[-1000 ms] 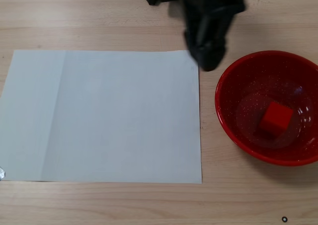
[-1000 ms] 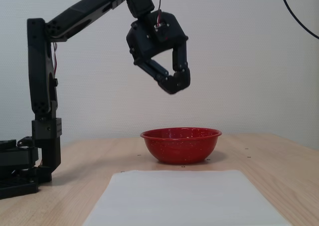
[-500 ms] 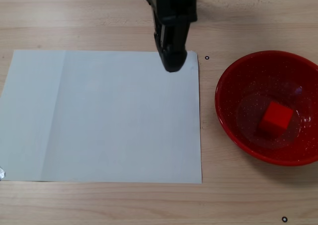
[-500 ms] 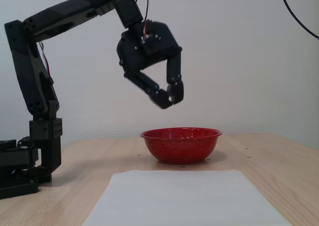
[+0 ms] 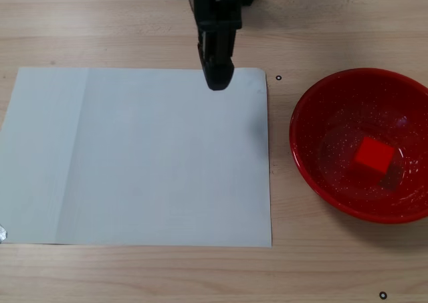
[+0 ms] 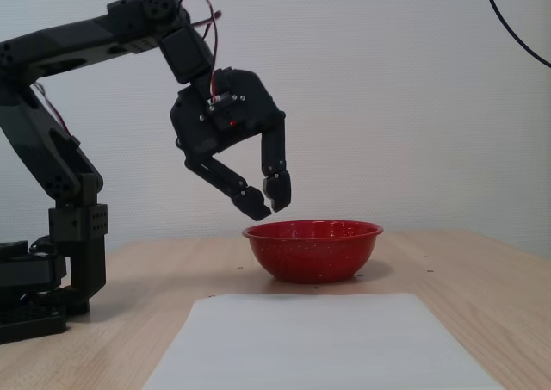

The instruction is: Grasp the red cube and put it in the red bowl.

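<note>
Red cube (image 5: 374,154) sits inside red bowl (image 5: 321,109), task looks done. Gripper (image 6: 269,202) empty, fingers nearly together, above paper sheet (image 5: 134,156). Risk: arm clipping bowl rim w/ low swing

In a fixed view from above, the right rim of the red bowl (image 5: 321,109) runs off the picture's edge, and the arm (image 5: 214,9) is cut by the top edge, so only its lower part and the pincer (image 5: 218,82) show, its jaws merging into one dark shape. In a fixed view from the side, the bowl's wall (image 6: 312,254) hides the red cube entirely. There the arm's base (image 6: 26,295) is clipped at the left edge, the white paper sheet (image 6: 318,343) continues below the bottom edge, and a black cable (image 6: 515,33) leaves at the upper right. Small dark marks on the counter (image 5: 279,77) are too tiny to identify.
</note>
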Controlling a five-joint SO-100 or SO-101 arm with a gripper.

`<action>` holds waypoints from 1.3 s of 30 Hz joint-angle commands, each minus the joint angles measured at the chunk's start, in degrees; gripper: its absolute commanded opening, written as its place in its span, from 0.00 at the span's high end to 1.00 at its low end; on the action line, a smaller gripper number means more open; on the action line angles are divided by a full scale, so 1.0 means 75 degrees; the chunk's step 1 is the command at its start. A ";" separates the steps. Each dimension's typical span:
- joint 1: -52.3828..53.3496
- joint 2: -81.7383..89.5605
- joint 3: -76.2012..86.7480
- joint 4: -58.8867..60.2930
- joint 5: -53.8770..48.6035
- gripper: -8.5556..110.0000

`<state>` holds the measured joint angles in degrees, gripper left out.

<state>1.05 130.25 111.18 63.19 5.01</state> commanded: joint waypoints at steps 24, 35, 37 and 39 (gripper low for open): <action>0.0199 0.4512 0.5859 -0.4758 -0.0187 0.93; 0.0398 0.5766 0.7781 -0.6387 -0.0434 0.93; 0.0457 0.5977 0.8121 -0.6656 -0.0445 0.93; 0.0527 0.6176 0.8379 -0.6773 -0.0445 0.93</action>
<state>4.04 173.67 176.57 15.47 2.46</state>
